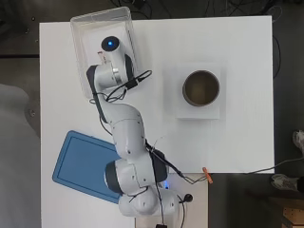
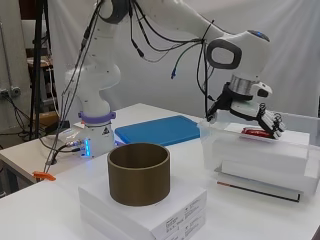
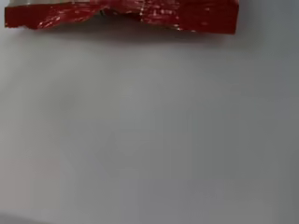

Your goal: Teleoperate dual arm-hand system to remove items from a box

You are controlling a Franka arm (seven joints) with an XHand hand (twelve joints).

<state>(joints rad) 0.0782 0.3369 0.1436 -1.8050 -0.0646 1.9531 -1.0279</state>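
A: Item, near: brown cylinder (image 2: 138,172) on white boxes, on the counter (image 2: 45,210).

B: Far?

A: Red foil packet (image 2: 256,132) lying in the clear box (image 2: 260,150). Likely light, crinkly, slippery; best pinched at an edge. Hand (image 2: 250,112) hovers above, fingers curled, holding nothing.

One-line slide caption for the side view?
Hand over red packet in clear box; brown cylinder nearby.
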